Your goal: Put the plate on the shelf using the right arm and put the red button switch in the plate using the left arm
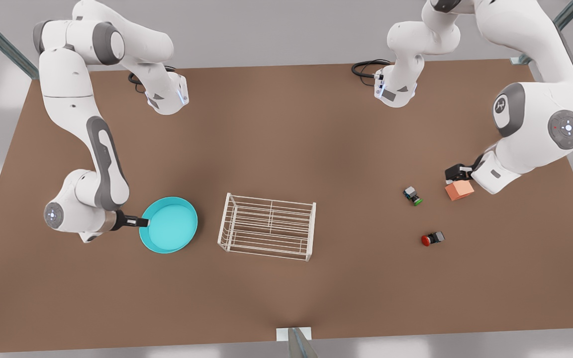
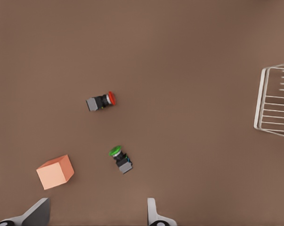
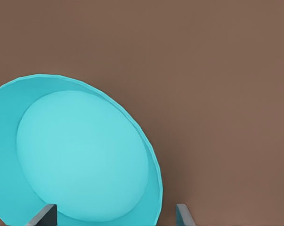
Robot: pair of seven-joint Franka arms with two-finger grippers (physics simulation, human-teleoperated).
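While the right gripper [image 1: 143,222] stands open at its raised rim, the round shallow cyan-turquoise plate [image 1: 169,224] appears rigid, slippery; left gripper [image 1: 458,173] open, empty, waiting

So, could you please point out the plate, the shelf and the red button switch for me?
plate [image 1: 169,226]: front view, middle of its cyan floor.
shelf [image 1: 268,226]: front view, wire bars of its base.
red button switch [image 1: 432,238]: front view, where the red cap meets the black body.

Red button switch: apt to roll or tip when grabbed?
The red button switch lies on its side, so its round cap may let it roll if nudged. The blocky black body should resist that. It is tiny, so the left gripper could easily knock it.
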